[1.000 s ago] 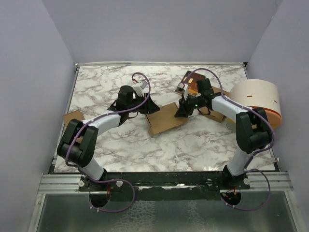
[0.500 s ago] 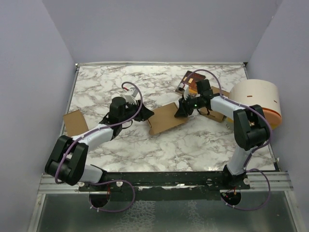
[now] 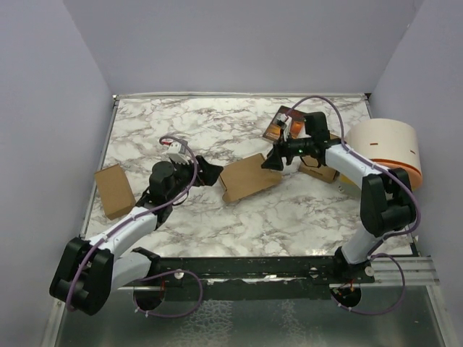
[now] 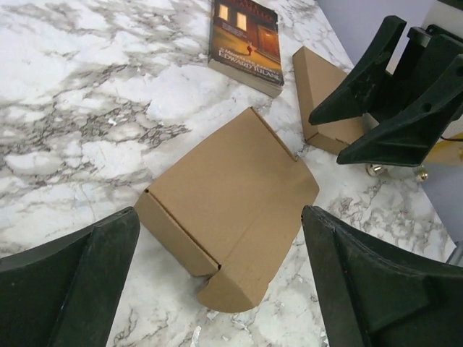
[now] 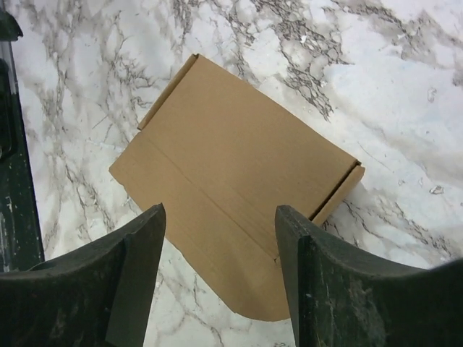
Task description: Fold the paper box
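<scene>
The paper box [image 3: 248, 178] lies flat and closed on the marble table [image 3: 217, 217], with its rounded front flap sticking out. My left gripper [image 3: 210, 172] hangs open just left of the box and apart from it. In the left wrist view the paper box [image 4: 231, 199] shows beyond my wide open left gripper [image 4: 221, 217]. My right gripper [image 3: 273, 159] hovers open over the box's right end. In the right wrist view the paper box [image 5: 239, 170] lies below my right gripper [image 5: 218, 213], with nothing held between the fingers.
A second tan box [image 3: 113, 190] lies at the table's left edge and another [image 3: 318, 170] lies behind the right gripper. A dark printed book [image 3: 278, 124] sits at the back. A round white drum [image 3: 383, 148] with an orange band stands at the far right.
My left gripper opened, let go of the box and drew back to the left and nearer. The right gripper opened over the box's right end.
</scene>
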`<state>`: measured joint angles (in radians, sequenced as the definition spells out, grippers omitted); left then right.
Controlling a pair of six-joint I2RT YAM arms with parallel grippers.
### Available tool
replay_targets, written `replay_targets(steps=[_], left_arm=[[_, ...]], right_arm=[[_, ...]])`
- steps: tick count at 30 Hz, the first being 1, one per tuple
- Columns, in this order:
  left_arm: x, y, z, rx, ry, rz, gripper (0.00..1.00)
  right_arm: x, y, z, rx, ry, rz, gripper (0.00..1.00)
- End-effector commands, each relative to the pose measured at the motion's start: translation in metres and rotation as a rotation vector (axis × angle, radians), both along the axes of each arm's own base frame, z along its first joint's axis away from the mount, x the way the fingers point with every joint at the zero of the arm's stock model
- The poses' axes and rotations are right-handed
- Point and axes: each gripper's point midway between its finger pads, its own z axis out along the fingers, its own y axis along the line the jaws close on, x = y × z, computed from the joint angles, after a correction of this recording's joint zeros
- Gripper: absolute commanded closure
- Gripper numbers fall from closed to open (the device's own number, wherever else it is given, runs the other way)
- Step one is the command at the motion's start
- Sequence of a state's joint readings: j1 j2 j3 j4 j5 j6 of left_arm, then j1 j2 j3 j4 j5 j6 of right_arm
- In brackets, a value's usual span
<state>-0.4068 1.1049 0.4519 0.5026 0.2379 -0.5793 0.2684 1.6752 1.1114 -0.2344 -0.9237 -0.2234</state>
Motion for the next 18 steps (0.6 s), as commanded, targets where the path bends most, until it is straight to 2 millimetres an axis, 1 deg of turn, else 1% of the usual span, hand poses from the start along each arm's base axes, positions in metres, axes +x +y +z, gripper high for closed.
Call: replay_targets(steps=[1,4,5,10,12,16,18], left_arm=[[-0.001,0.011,-0.005,-0.045,0.011,0.066,0.01],[-0.009,0.007,-0.017,-0.072,0.052,0.034,0.01],[-0.012,0.005,-0.02,-0.087,0.066,0.022,0.01],[-0.019,-0.005,-0.032,-0.171,0.124,-0.024,0.03],[-0.019,-0.008,-0.038,-0.183,0.154,-0.027,0.04],[-0.016,-0.01,-0.043,-0.193,0.179,-0.024,0.06],[-0.016,-0.01,-0.049,-0.195,0.2,-0.02,0.06]], right_arm=[[0.032,-0.009,-0.016,-0.023,0.079,-0.128,0.37],[0.047,-0.02,-0.033,-0.044,0.15,-0.224,0.38],[0.048,-0.021,-0.038,-0.047,0.17,-0.23,0.38],[0.046,-0.024,-0.053,-0.033,0.237,-0.26,0.46],[0.046,-0.025,-0.059,-0.03,0.263,-0.263,0.48],[0.043,-0.026,-0.073,-0.013,0.332,-0.263,0.55],[0.042,-0.026,-0.077,-0.001,0.362,-0.259,0.56]])
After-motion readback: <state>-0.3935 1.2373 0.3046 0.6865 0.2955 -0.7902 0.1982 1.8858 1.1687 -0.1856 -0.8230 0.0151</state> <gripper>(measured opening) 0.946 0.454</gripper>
